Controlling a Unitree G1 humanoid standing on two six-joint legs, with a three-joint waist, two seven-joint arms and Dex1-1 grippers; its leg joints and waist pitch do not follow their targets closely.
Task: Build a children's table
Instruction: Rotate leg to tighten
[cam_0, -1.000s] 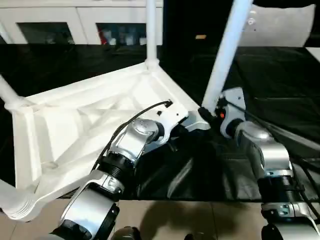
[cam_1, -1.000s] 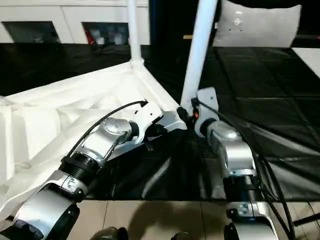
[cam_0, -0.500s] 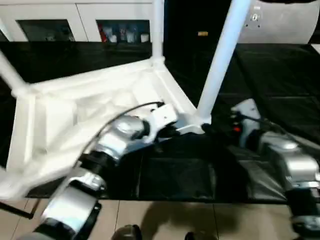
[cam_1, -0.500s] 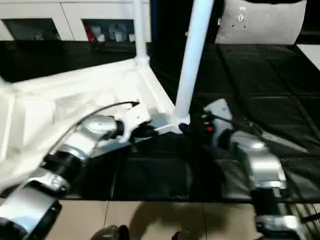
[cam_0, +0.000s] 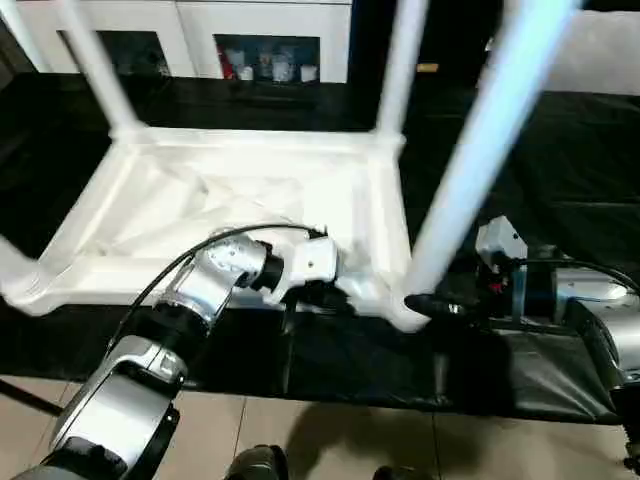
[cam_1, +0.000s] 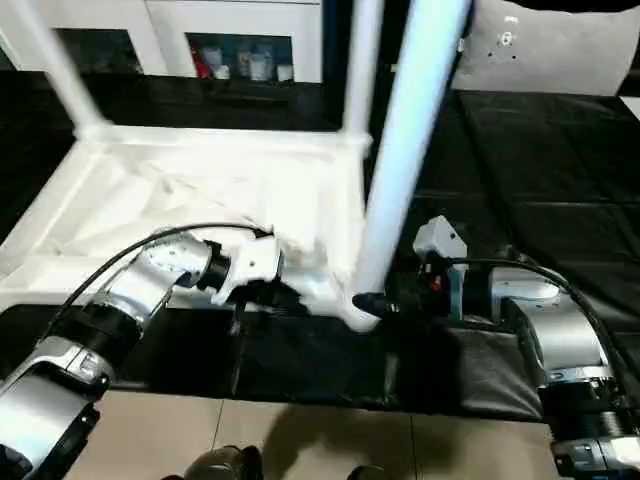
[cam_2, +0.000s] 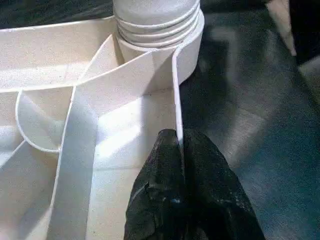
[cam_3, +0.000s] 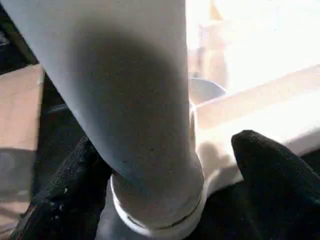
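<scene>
The children's table lies upside down on the black-covered worktable, white, with its ribbed underside up and its legs rising. My left gripper is shut on the thin side wall of the top, just short of the near right corner socket. It also shows at the front edge. The near right leg stands in that socket. My right gripper is open, with one black finger on each side of the leg's base, reaching in from the right.
Two more legs rise at the back corners, one on the right and one on the left. The black worktable stretches off to the right. White cabinets stand behind, and tiled floor lies just below the table's front edge.
My right gripper has opened wider around the leg's base and its arm now lies farther to the right. The left gripper stays shut on the wall. The children's table has turned.
</scene>
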